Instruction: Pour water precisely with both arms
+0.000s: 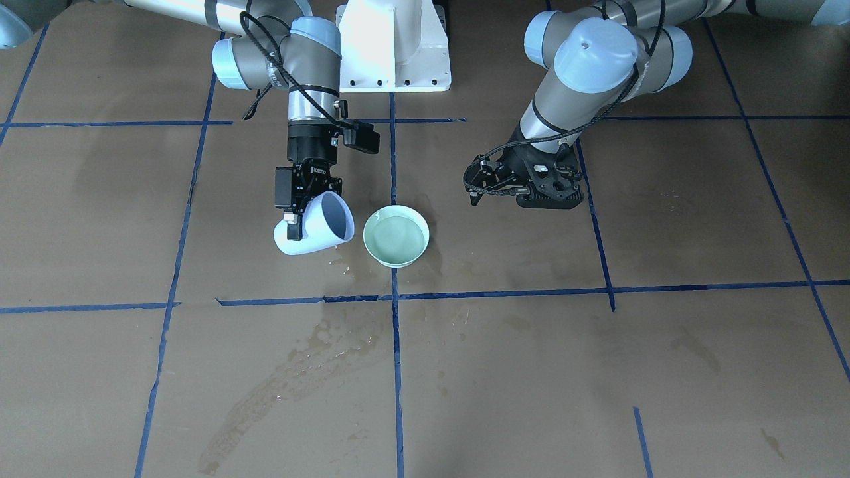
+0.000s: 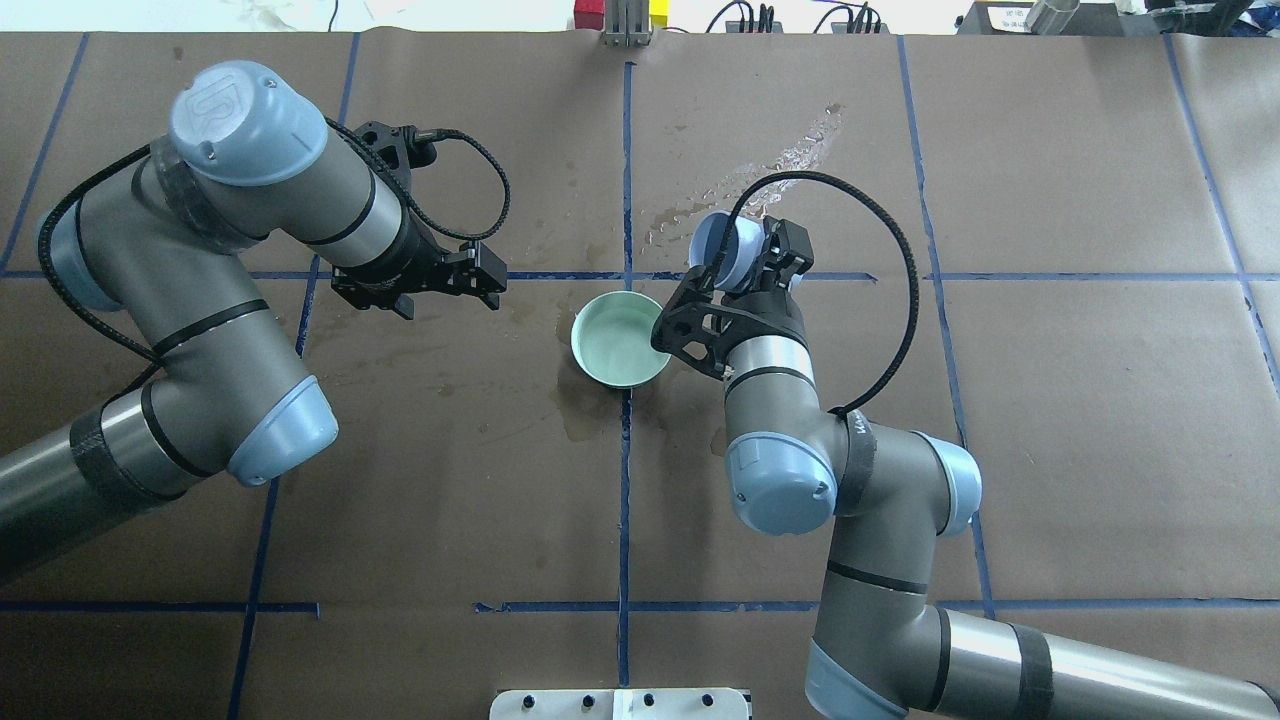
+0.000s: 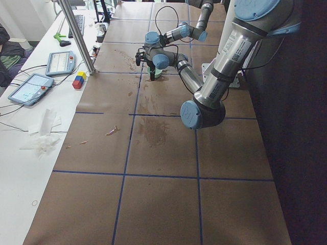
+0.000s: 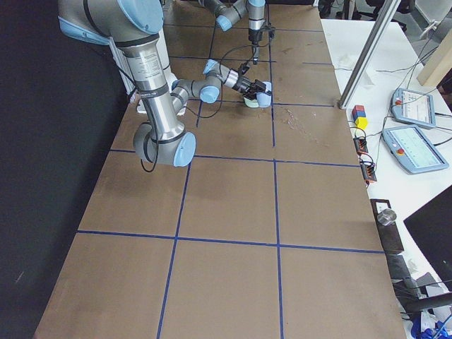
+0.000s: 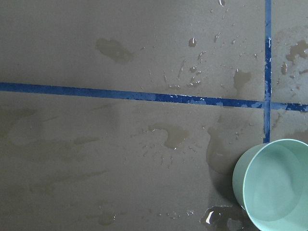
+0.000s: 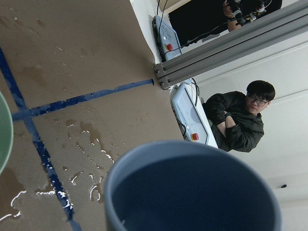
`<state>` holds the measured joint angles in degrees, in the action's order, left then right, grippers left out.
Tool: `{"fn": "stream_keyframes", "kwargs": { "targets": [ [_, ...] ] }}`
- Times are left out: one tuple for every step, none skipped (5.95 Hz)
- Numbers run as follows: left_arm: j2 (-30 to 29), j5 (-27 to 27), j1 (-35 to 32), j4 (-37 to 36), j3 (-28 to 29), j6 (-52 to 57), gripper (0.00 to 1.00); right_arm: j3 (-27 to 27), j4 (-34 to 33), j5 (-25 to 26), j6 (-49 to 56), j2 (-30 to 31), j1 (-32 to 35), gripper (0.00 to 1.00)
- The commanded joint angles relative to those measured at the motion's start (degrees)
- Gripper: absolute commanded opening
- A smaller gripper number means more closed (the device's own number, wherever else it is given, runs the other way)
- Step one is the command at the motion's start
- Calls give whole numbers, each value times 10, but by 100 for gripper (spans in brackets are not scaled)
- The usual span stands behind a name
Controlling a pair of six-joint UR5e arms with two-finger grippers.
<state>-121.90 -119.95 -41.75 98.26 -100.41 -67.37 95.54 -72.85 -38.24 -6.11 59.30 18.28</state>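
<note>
The right gripper (image 1: pixel 300 220) clamps the body of a pale blue cup (image 1: pixel 313 242), which is tilted with its mouth toward the green bowl (image 1: pixel 388 261) just beside it. Water (image 1: pixel 397 239) lies in the bowl, and wet blotches spot the table (image 1: pixel 664 372). The left gripper (image 2: pixel 448 302) hangs empty near the bowl, jaws apart.

Front-facing and overhead cameras look steeply down on the green bowl (image 1: pixel 398 261) from opposite sides; left wrist camera views it closely.
</note>
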Motion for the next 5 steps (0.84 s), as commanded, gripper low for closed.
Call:
{"fn": "stream_keyframes", "kwargs": {
  "targets": [
    [0,0,0,0,-1,0,100,-27,-21,27,52,-29,-6,0],
    [0,0,-1,0,-1,0,100,-28,-58,41,85,-39,-9,0],
    [0,0,-1,0,-3,0,100,-29,-80,48,126,-55,-11,0],
    [0,0,-1,0,-3,0,100,-33,-82,55,143,-55,-13,0],
    [0,0,-1,0,-3,0,100,-42,-84,70,179,-56,-17,0]
  ]
}}
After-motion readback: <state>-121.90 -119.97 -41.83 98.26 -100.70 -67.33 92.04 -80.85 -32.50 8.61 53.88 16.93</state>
